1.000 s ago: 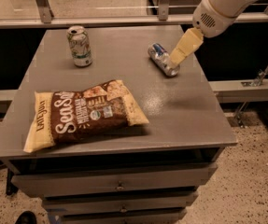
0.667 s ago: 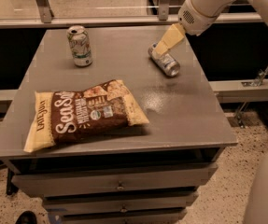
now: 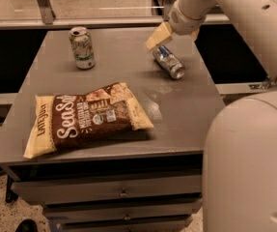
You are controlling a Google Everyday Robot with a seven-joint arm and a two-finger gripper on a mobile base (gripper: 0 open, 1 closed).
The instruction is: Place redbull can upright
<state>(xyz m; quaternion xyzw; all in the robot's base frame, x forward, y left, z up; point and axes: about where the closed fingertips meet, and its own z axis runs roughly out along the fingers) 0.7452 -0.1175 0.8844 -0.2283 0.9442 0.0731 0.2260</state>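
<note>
A slim silver and blue metal redbull can (image 3: pixel 169 62) lies on its side on the far right part of a flat grey metal table (image 3: pixel 186 110). Its length runs diagonally, with one shiny silver end turned toward the near right edge and the other end pointing back toward the far side. The cream-coloured two-finger gripper (image 3: pixel 156 37) hangs over the table just above and to the left of the can's far end, angled downward and to the left from the wrist of a thick off-white robot arm (image 3: pixel 234 8) that comes in from the upper right. The gripper seems to sit just clear of the can rather than around it, though from this angle contact cannot be ruled out, and I cannot tell how far open it is. Nothing appears to be lifted in it, since the can rests along its side on the tabletop. Well apart from the redbull can, near the far left corner, a shorter, wider white and green patterned can (image 3: pixel 82 47) stands upright with its top facing up. Toward the near left, a large brown and cream crinkled snack bag (image 3: pixel 87 117) lies flat, its printed face up and its long side running roughly along the front edge. Below the tabletop are grey drawer fronts (image 3: pixel 123 190) with small pulls. A broad rounded off-white part of the robot's body (image 3: pixel 249 163) fills the near right corner, covering that side of the table.
</note>
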